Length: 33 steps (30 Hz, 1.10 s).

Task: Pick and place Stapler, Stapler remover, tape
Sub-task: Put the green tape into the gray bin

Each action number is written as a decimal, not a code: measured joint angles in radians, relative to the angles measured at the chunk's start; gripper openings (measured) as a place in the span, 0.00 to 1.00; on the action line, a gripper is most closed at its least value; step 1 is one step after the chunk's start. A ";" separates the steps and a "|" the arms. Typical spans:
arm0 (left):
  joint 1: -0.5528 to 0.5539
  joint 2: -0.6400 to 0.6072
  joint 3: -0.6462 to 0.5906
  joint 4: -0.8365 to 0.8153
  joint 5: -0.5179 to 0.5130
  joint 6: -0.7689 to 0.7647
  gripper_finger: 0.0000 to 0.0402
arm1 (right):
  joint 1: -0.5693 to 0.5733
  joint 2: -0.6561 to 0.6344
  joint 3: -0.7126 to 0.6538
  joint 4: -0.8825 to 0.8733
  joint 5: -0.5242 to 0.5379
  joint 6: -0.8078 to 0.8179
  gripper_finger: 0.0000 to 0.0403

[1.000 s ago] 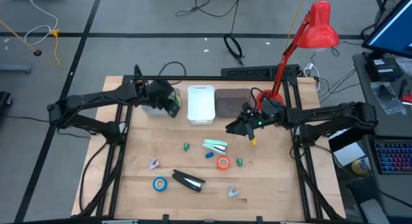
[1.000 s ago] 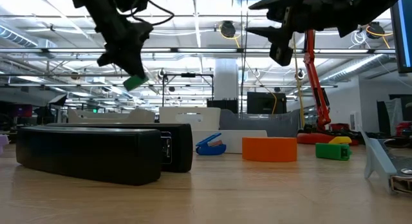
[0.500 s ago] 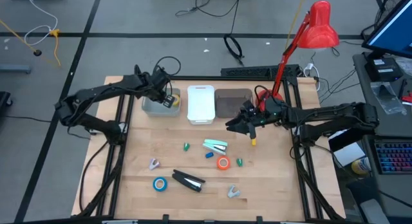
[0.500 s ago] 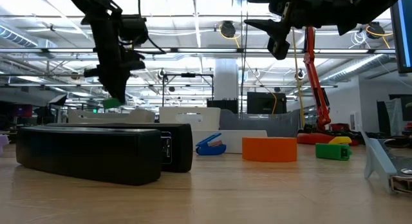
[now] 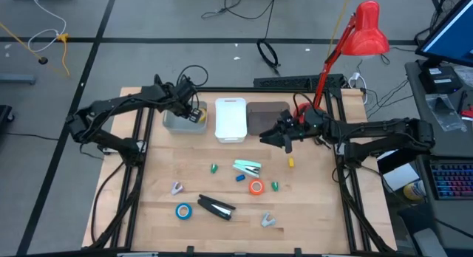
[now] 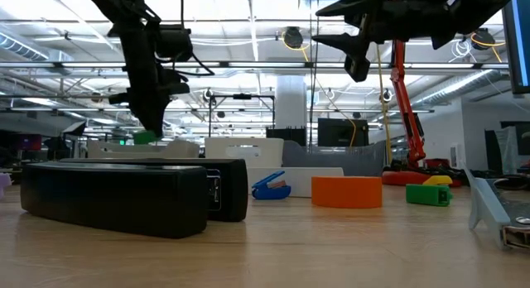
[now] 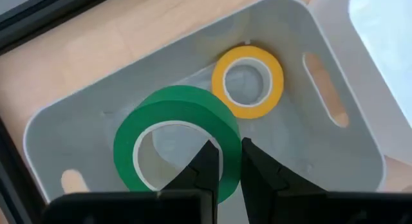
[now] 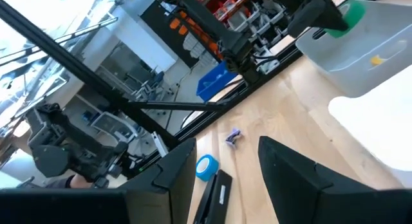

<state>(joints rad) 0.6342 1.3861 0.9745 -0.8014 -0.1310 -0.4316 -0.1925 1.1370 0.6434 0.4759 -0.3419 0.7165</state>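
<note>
Landmark for all entries: the grey bin (image 5: 181,122), leftmost of three containers at the far side of the table (image 5: 310,213).

1. Green tape (image 7: 174,143). Over the grey bin, pinched through its wall by the left gripper (image 7: 225,161): one finger inside the ring, one outside, jaws nearly closed on it. Judged to be held this way so it can drop flat beside item 2.
2. Yellow tape (image 7: 248,81). Lying flat on the grey bin's floor, just beyond the green roll; apparently already sorted.
3. White bin (image 5: 230,120). Directly beside the grey bin, toward the right arm. Contents not visible.
4. Dark bin (image 5: 262,118). One further along from the white bin.
5. Right gripper (image 5: 284,141). Hovering past the dark bin, well apart from the grey bin; jaws partly open and holding nothing, seemingly waiting.
6. Orange tape (image 5: 256,187). Out on the open table, well apart from the grey bin; not yet collected.
7. Blue tape (image 5: 182,210). Near the table's front edge, on the grey bin's side; not yet collected.
8. Black stapler (image 5: 216,207). Just beside the blue tape.
9. Light stapler (image 5: 247,167). Mid-table, near the orange tape.
10. Staple removers (image 5: 268,221). One near the front edge, another (image 5: 177,187) between the grey bin and the blue tape.
</note>
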 joint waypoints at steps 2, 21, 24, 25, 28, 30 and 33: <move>0.012 0.000 0.000 0.010 0.002 0.017 0.09 | 0.001 0.000 0.000 -0.002 -0.001 0.000 0.40; 0.055 0.135 -0.001 0.076 0.048 0.014 0.09 | -0.038 0.000 0.000 -0.025 -0.002 -0.002 0.40; 0.054 0.174 -0.001 0.116 0.053 0.015 0.09 | -0.038 0.000 0.000 -0.025 -0.002 0.002 0.40; 0.054 0.183 -0.001 0.120 0.055 0.015 0.09 | -0.038 0.000 0.000 -0.025 -0.002 0.002 0.40; 0.055 0.206 -0.001 0.113 0.055 0.016 0.09 | -0.038 0.000 0.000 -0.025 -0.002 0.001 0.40; 0.055 0.217 -0.001 0.112 0.055 0.017 0.09 | -0.038 0.000 0.000 -0.025 -0.002 0.001 0.40; 0.055 0.229 -0.001 0.112 0.051 0.023 0.09 | -0.038 0.000 0.000 -0.025 -0.002 -0.001 0.40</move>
<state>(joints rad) 0.6888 1.6146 0.9733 -0.6893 -0.0803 -0.4082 -0.2306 1.1374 0.6434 0.4513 -0.3435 0.7156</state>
